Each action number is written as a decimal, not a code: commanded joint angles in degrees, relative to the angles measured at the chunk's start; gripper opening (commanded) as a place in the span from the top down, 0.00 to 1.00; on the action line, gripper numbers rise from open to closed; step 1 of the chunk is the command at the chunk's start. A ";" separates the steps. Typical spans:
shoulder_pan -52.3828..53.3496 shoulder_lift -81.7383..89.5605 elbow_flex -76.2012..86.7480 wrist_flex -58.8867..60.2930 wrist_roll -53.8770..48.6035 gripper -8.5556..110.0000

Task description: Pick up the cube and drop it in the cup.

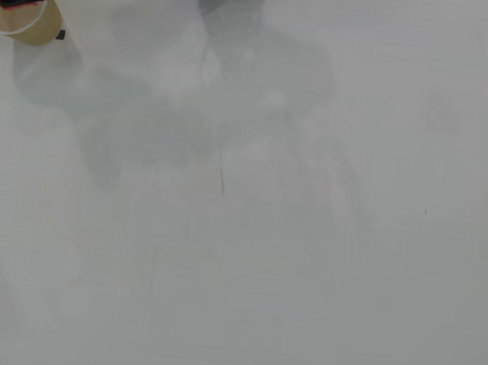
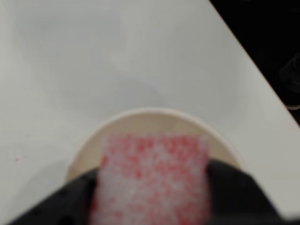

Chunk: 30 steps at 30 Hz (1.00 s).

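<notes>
In the wrist view the gripper [image 2: 152, 187] is clamping the blurred cube [image 2: 152, 183] above the cup [image 2: 140, 117], hiding its inside.

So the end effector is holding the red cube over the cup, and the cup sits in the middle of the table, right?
Not quite. The end effector does hold the red cube over the cup, but the cup sits at the table's far top-left corner, not the middle, as the overhead view shows.
</notes>
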 commanded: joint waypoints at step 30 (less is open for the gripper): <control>-1.41 1.49 -6.77 -6.68 -0.62 0.62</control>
